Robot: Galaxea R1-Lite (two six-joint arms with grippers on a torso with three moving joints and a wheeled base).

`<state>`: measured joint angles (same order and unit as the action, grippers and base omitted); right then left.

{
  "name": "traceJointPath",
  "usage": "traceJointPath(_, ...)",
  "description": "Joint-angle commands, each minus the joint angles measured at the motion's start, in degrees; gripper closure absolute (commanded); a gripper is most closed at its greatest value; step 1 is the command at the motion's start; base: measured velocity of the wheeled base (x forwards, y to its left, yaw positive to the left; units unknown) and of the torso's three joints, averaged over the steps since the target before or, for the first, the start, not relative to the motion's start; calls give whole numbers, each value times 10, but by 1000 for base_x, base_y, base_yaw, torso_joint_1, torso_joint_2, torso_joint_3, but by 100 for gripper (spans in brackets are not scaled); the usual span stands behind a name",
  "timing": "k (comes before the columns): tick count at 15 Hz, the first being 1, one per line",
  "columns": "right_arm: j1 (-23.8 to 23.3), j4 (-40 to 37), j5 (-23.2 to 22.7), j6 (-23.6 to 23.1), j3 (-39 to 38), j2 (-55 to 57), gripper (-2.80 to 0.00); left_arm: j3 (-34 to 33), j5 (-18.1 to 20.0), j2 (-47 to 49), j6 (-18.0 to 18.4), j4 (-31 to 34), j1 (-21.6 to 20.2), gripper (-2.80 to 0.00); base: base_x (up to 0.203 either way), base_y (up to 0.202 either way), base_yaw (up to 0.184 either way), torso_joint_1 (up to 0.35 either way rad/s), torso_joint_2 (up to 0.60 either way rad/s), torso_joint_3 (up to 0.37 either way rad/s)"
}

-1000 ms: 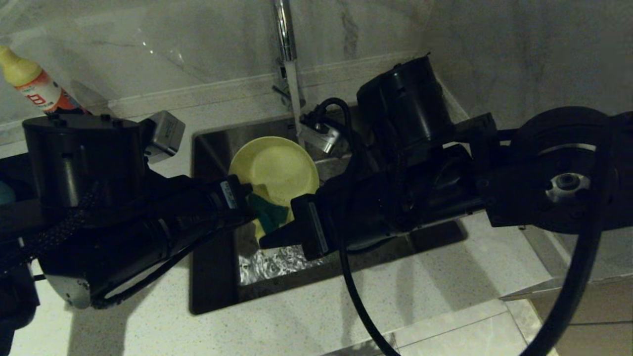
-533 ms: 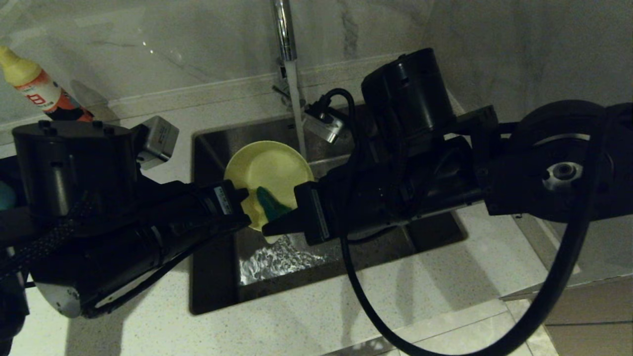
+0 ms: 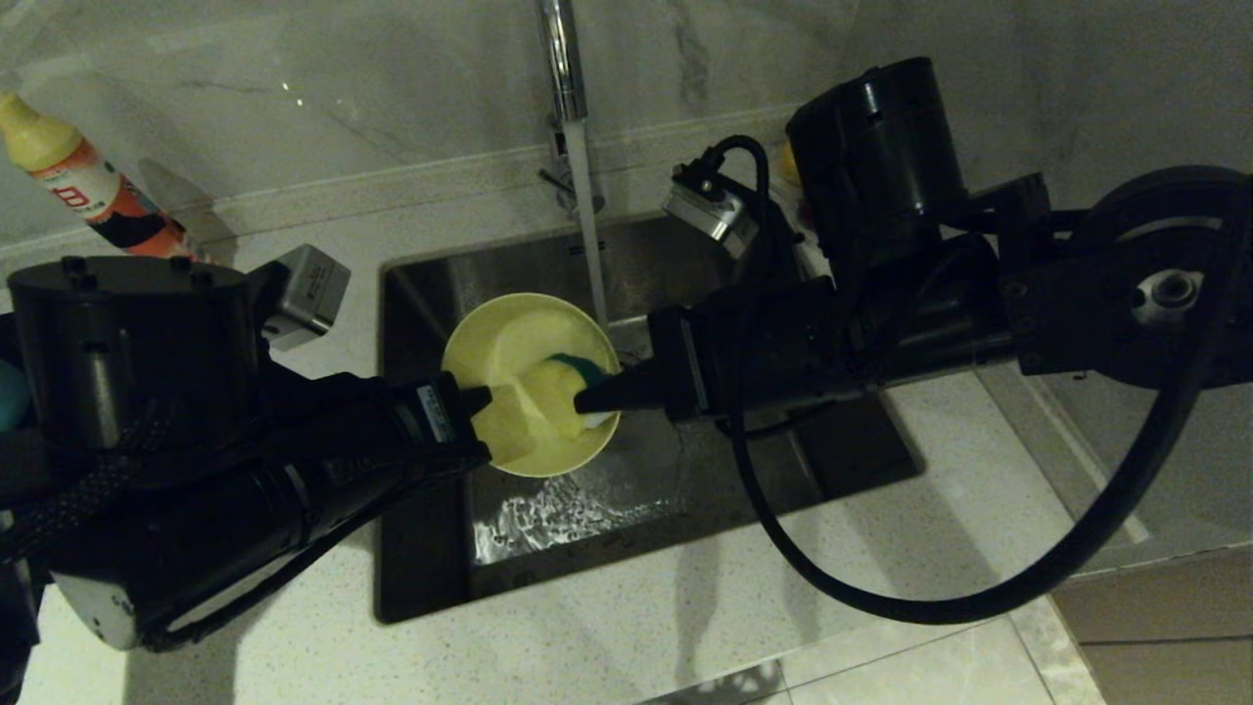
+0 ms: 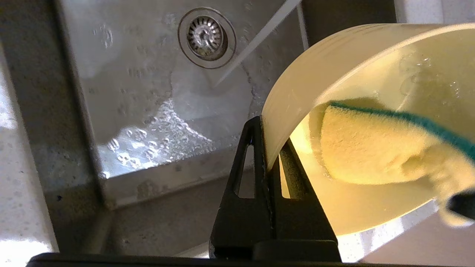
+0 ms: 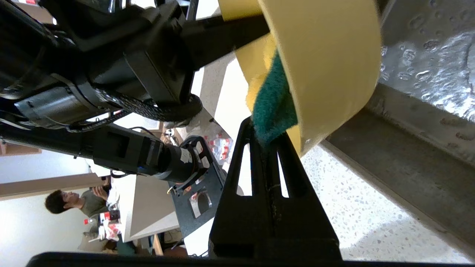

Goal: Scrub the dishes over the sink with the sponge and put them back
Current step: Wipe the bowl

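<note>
Over the sink (image 3: 685, 480) my left gripper (image 3: 477, 399) is shut on the rim of the yellow bowl (image 3: 509, 352), which is tilted with its opening facing up. The left wrist view shows the fingers of this gripper (image 4: 265, 126) pinching the bowl's wall (image 4: 315, 74). My right gripper (image 3: 585, 399) comes in from the right, shut on the sponge (image 3: 573, 377). The sponge (image 4: 371, 148) presses inside the bowl, its green face against the wall. In the right wrist view the right gripper (image 5: 265, 133) clamps the sponge's green end (image 5: 274, 104) at the bowl's rim (image 5: 326, 63).
Water runs from the chrome tap (image 3: 560, 59) past the bowl's far edge into the wet basin, near the drain strainer (image 4: 206, 37). A dish-soap bottle (image 3: 69, 166) stands at the back left. Speckled counter (image 3: 685, 607) surrounds the sink.
The right arm has moved the sponge from the bowl's lower edge into its inside. The bowl has tipped so its opening shows more.
</note>
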<state>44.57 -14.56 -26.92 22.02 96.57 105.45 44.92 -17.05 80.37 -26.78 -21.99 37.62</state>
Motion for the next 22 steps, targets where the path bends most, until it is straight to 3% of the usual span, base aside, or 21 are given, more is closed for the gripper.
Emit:
traceJointPath(1,-2,-1,-2,1,-1,-17,0,-2,-1,-3,-9,-2,0,0,0,0,0,0,0,0)
traceJointPath(22,35,0,-6,-19,42,12,0,-47,20,-4,-10,-3,1,0,0,0,0,0,0,0)
